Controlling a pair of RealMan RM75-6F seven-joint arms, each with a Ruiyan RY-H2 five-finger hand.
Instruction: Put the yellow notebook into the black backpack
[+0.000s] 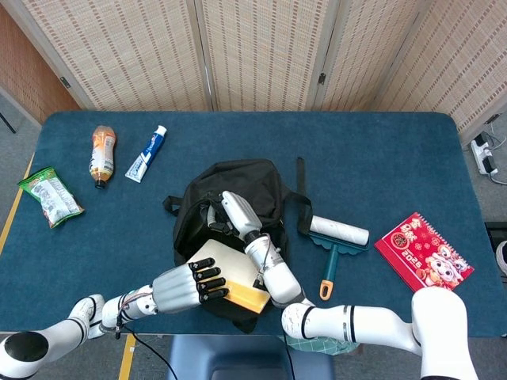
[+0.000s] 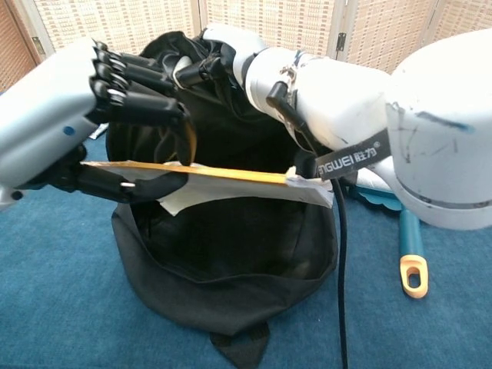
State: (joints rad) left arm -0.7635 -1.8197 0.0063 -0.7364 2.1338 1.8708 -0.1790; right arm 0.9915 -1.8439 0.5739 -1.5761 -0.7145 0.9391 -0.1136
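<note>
Your left hand [image 2: 115,123] has the yellow notebook [image 2: 231,177] clamped between thumb and fingers, flat and level across the mouth of the black backpack [image 2: 223,261]. Your right hand [image 1: 231,212] grips the bag's upper rim, holding the opening wide. So you're at the insertion step: the notebook spans the opening, not yet inside. The far corner looks close to the right-side rim, so next, I'd judge, tip the leading edge down and slide it in before letting go.

Black backpack [image 1: 238,178], yellow notebook [image 1: 247,296] with white pages, blue table [image 1: 380,158], red patterned calendar [image 1: 422,253].
</note>
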